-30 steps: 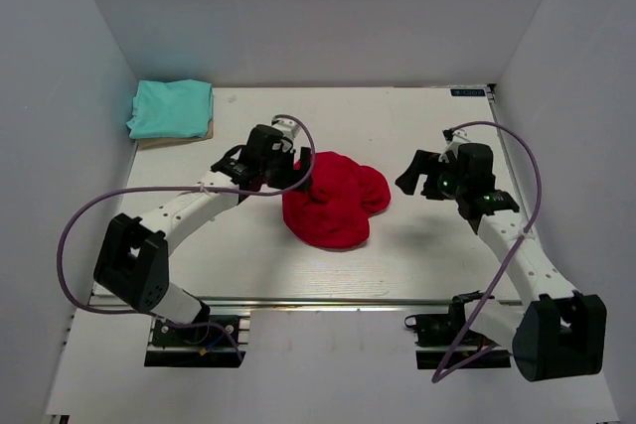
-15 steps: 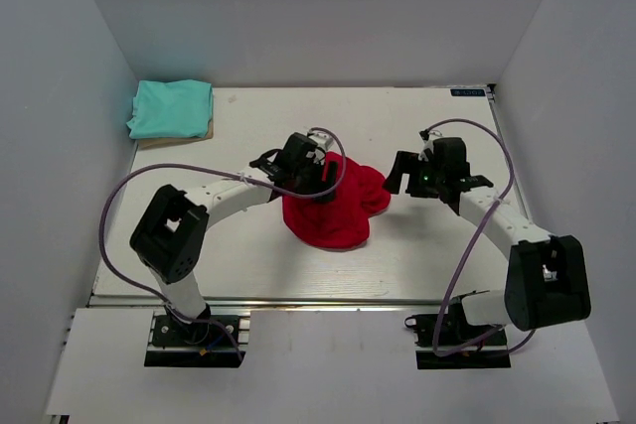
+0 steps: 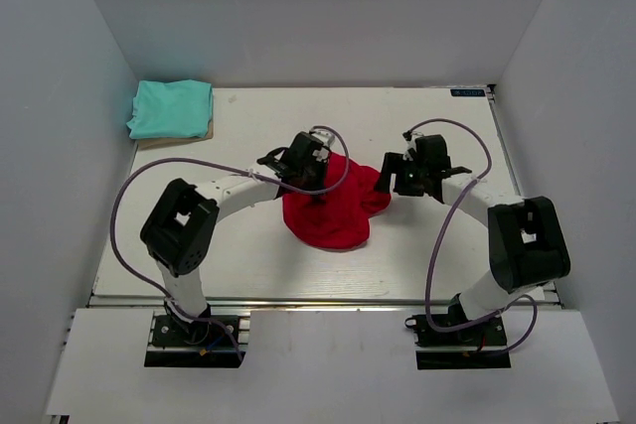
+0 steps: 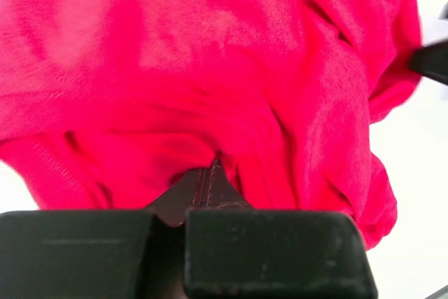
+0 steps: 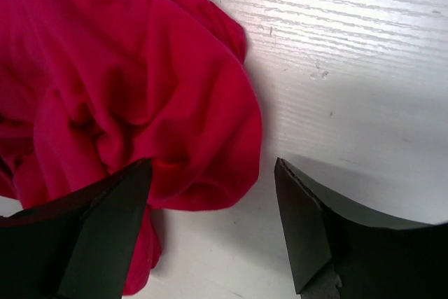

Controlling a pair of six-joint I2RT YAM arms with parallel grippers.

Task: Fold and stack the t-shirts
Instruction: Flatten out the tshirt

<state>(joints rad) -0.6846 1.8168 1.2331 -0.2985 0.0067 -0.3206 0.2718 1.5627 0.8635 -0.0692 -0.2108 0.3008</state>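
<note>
The pale desk (image 3: pixel 437 245) carries a crumpled red t-shirt (image 3: pixel 333 213) at the centre of the top view. A folded teal t-shirt (image 3: pixel 171 108) lies well apart in the upper left corner. The left tool (image 4: pixel 210 185) is pinched closed on red cloth near the heap's middle. The right tool (image 5: pixel 212 169) gapes wide, one finger over the heap's right lobe, the other over bare desk.

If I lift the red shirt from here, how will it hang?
Likely floppy: the red t-shirt lies crumpled in soft folds, so it should sag and drape from any pinch. Pushed, it would probably bunch rather than slide whole. It looks thin, so probably light.
</note>
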